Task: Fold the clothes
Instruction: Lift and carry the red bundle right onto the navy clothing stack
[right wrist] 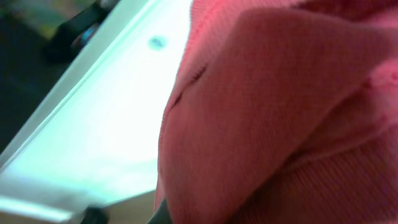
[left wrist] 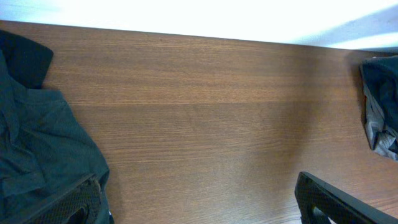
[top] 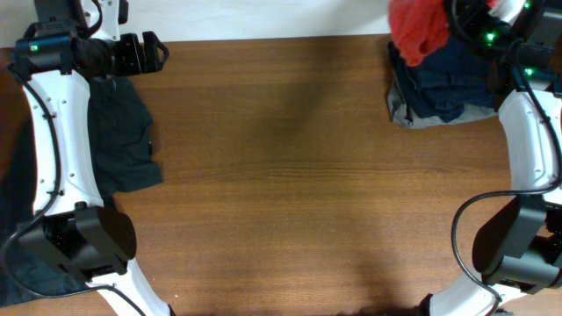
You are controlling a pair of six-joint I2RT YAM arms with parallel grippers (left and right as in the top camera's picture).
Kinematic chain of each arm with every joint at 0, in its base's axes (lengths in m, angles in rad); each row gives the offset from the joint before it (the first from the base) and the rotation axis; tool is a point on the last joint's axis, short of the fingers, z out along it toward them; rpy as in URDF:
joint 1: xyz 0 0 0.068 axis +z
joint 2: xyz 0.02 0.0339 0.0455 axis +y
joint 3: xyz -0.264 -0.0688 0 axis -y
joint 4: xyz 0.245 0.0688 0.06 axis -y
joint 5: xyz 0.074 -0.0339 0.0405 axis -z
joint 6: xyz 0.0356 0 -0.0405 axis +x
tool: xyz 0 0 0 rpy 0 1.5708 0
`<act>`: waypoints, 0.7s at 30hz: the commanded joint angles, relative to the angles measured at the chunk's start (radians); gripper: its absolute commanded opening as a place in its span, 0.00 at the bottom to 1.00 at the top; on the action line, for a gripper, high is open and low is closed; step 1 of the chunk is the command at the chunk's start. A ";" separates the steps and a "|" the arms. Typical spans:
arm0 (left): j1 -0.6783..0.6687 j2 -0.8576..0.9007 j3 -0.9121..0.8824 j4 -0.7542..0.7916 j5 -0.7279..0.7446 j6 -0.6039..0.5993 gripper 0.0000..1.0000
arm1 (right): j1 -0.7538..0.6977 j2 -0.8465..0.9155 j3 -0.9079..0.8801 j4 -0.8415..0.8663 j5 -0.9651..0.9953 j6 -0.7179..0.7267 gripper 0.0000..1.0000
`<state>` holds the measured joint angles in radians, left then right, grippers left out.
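The clothes, an orange-red T-shirt (top: 420, 31), hang bunched above the table's far right corner. My right gripper (top: 452, 25) is shut on the T-shirt. In the right wrist view its red ribbed cloth (right wrist: 273, 118) fills most of the picture and hides the fingers. No lettering or logo shows. My left gripper (top: 160, 54) stands open at the far left of the table, over bare wood, with nothing between its fingers. In the left wrist view its two black fingertips (left wrist: 326, 199) stand wide apart at the bottom corners.
A pile of dark blue and grey garments (top: 443, 88) lies under the hanging T-shirt at the far right; its edge (left wrist: 379, 112) shows in the left wrist view. A dark green garment (top: 123, 140) lies along the left side by my left arm.
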<state>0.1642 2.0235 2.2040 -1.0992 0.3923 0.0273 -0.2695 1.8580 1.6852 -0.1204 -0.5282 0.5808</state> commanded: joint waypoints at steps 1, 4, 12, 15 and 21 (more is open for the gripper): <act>0.000 -0.027 0.008 0.006 0.000 0.019 0.99 | -0.006 0.024 0.030 0.053 0.094 0.027 0.04; 0.000 -0.027 0.008 0.006 0.000 0.019 0.99 | -0.027 0.078 0.030 0.121 0.068 0.027 0.04; 0.000 -0.027 0.008 0.006 0.000 0.019 0.99 | -0.103 0.235 0.030 0.354 -0.073 0.065 0.04; 0.000 -0.027 0.008 0.009 0.000 0.020 0.99 | -0.124 0.312 0.030 0.409 -0.097 0.082 0.04; 0.000 -0.027 0.008 0.010 0.000 0.019 0.99 | -0.143 0.409 0.030 0.389 -0.158 0.102 0.04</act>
<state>0.1642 2.0235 2.2040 -1.0927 0.3927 0.0273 -0.4084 2.2307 1.6878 0.2672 -0.6113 0.6605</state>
